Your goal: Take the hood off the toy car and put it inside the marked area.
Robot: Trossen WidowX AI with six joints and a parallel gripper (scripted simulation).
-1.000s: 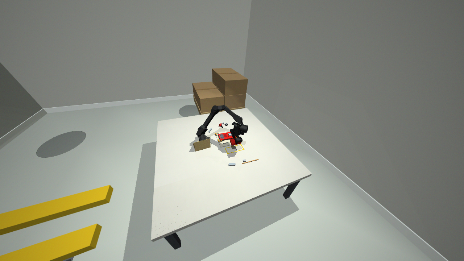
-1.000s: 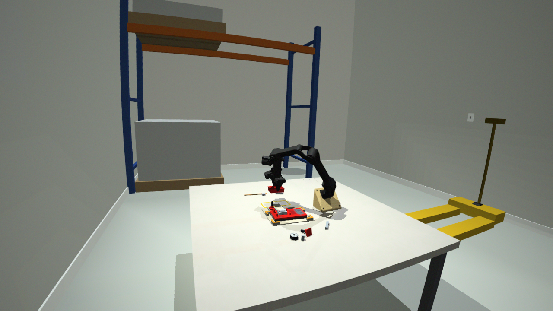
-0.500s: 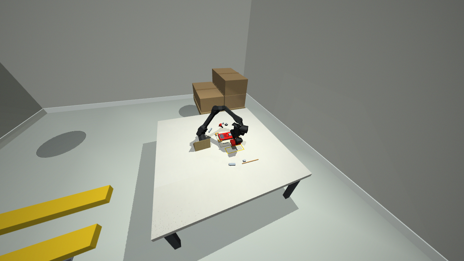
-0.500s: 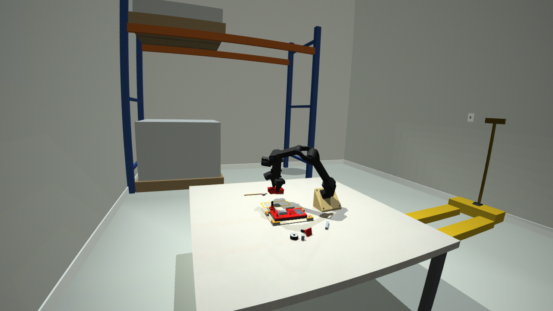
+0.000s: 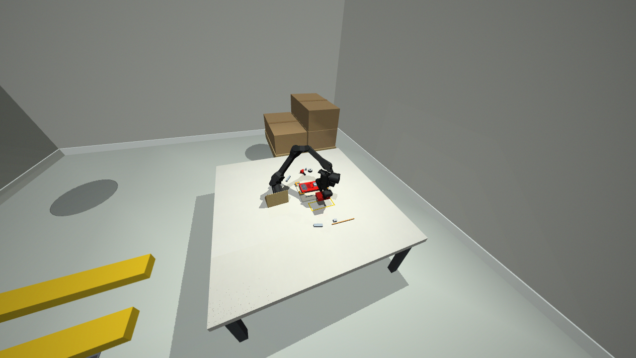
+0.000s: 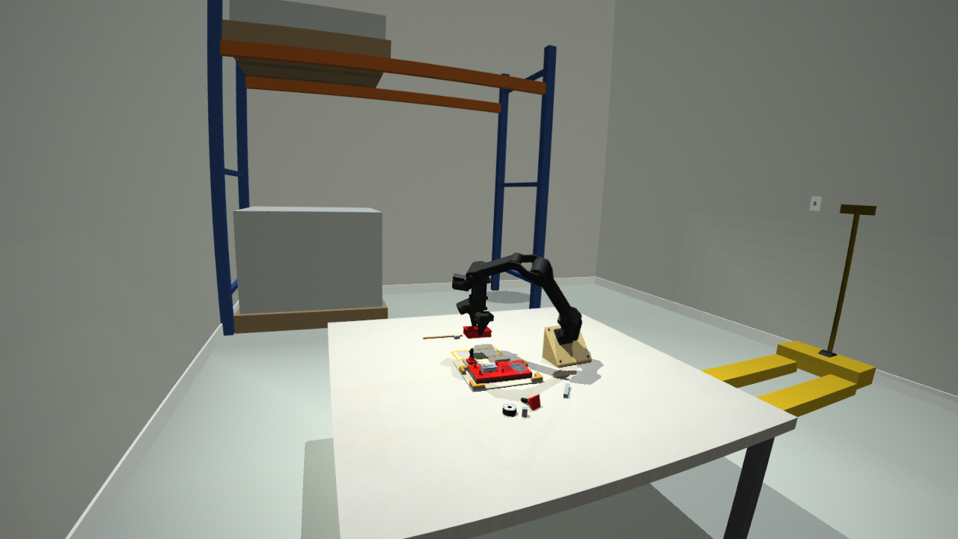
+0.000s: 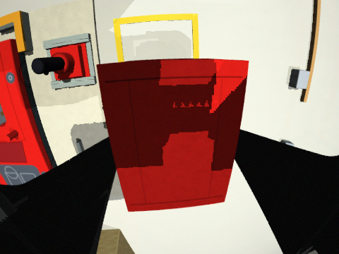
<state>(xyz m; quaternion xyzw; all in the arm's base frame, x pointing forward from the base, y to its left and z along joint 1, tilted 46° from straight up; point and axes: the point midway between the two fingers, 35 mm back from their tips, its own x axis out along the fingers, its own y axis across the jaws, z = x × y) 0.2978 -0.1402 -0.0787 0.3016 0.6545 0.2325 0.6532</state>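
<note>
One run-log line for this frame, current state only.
phase: carry | gripper: shut on flat red toy-car hood | hood: airborne, off red toy car | yellow-outlined marked area: hood not placed

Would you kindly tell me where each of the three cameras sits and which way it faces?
Top: high above a table corner, looking down at the table; whole arm shows.
Exterior: above table height off one side of the table, facing the rack; whole arm shows.
Wrist: on the gripper, looking down past the held hood to the yellow marked area; only dark fingers show.
Shared: all three show hood and marked area.
</note>
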